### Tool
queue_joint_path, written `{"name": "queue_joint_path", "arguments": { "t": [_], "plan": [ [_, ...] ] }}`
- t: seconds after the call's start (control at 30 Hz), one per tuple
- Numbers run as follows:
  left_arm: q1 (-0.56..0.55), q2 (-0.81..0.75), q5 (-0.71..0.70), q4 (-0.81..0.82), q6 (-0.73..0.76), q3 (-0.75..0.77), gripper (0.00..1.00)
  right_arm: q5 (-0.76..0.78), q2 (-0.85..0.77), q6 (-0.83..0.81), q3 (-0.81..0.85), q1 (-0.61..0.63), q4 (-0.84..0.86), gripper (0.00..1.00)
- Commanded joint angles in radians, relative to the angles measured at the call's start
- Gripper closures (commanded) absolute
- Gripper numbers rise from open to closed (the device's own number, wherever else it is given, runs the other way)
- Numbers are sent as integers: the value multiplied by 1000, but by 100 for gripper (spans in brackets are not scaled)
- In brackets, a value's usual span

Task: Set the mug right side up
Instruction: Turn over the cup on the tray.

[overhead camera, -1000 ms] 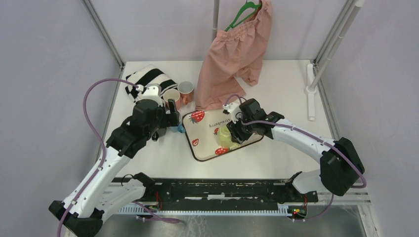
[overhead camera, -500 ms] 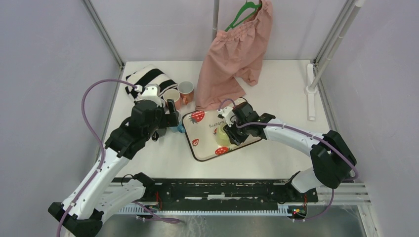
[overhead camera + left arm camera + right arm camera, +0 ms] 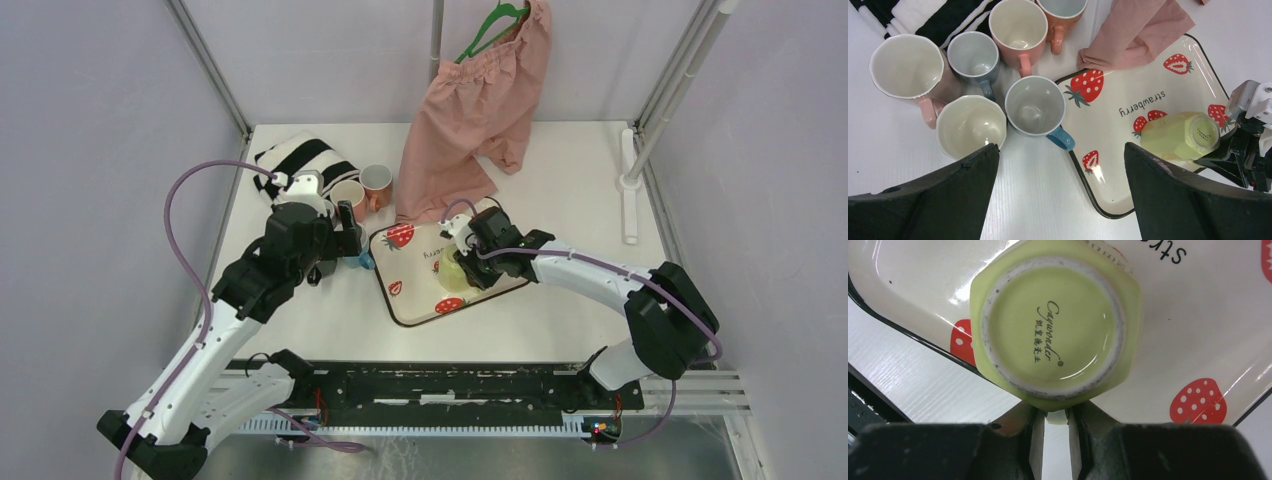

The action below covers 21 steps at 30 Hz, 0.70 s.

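Note:
The pale green mug (image 3: 1055,330) stands upside down on the strawberry tray (image 3: 1198,315), its stamped base facing the right wrist camera. My right gripper (image 3: 1055,415) has its fingers pressed on both sides of the mug's handle, low at its near side. From above, the mug (image 3: 452,272) sits near the tray's (image 3: 400,290) middle, with the right gripper (image 3: 464,266) against it. In the left wrist view the mug (image 3: 1180,136) leans a little. My left gripper (image 3: 1060,146) hangs wide open above the table, left of the tray, holding nothing.
Several upright mugs cluster left of the tray, among them a blue-handled one (image 3: 1035,105) and a cream one (image 3: 971,125). A striped cloth (image 3: 300,160) lies behind them. Pink shorts (image 3: 480,110) hang from a hanger onto the tray's far edge. A white post (image 3: 628,180) stands at right.
My right gripper came down a little and its fingers narrowed onto the mug's handle. The left arm has stayed put.

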Motion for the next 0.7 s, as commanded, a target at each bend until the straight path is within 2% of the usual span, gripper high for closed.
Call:
{"name": "queue_joint_path", "arguments": {
  "t": [0.0,0.47,0.67],
  "plan": [
    [-1,-20,0,23,-25,-3,0,57,-73,-3,6,3,65,99],
    [-1,-129,151,157,-7,-54,0,27,-274,51,-50,3,277,100],
    [-2,-202,271,257,4,-99,0,-24,-373,128,-84,2,461,100]
  ]
}}
